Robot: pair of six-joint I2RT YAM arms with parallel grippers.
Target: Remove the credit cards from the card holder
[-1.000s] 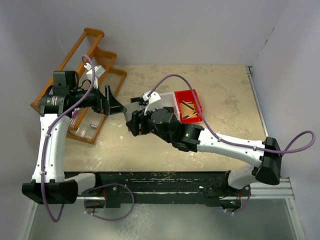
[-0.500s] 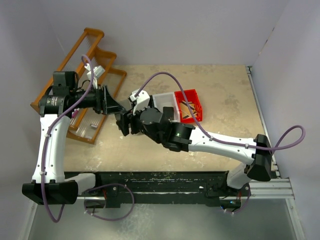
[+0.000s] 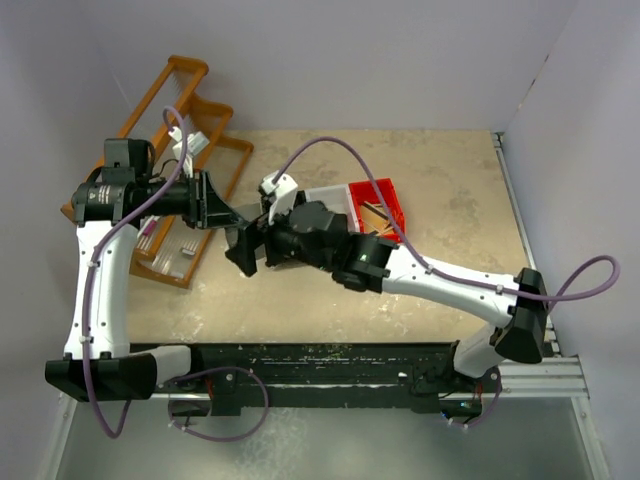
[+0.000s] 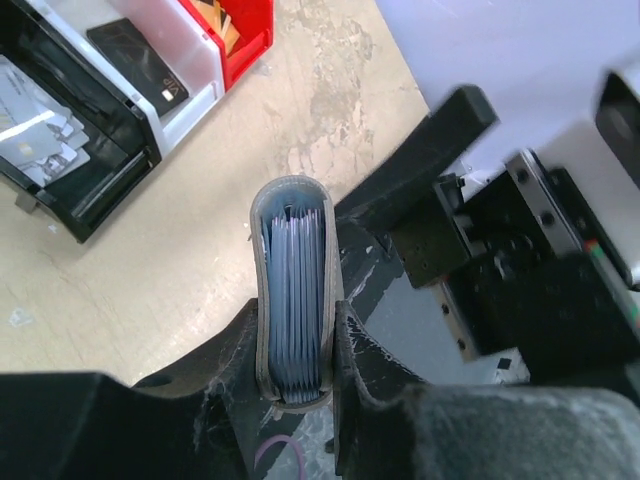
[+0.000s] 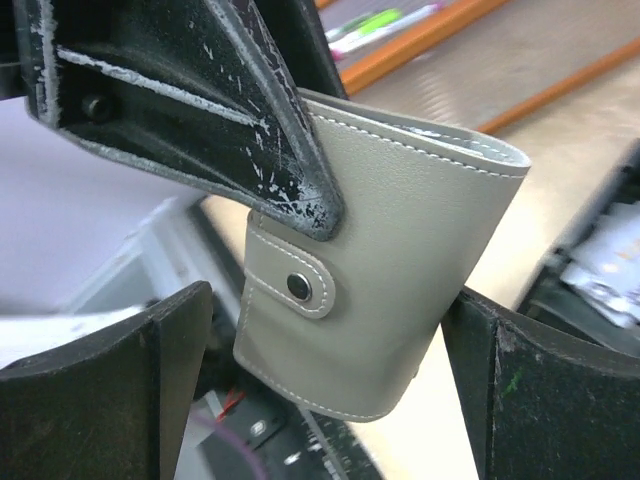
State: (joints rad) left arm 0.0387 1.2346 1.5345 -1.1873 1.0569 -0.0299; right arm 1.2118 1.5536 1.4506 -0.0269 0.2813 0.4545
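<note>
The card holder (image 4: 293, 290) is a grey stitched case held in the air with its open end toward the left wrist camera. My left gripper (image 4: 295, 322) is shut on it, one finger against each flat face. Thin blue-grey leaves stand edge-on inside it. In the right wrist view the card holder (image 5: 400, 280) shows its snap tab (image 5: 298, 287) fastened. My right gripper (image 5: 328, 300) stands open around it, with a gap on both sides. Pale credit cards (image 4: 30, 135) lie in a black bin (image 4: 95, 190) on the table.
A white bin (image 3: 330, 200) and a red bin (image 3: 384, 190) with tan wooden pieces sit behind the right arm. An orange wooden rack (image 3: 150, 100) stands at the back left. A black card (image 4: 135, 60) lies in the white bin. Pale walls close the back and right.
The right arm has moved left up to the left gripper. The left jaws have closed onto the card holder, and the right jaws have widened off it.
</note>
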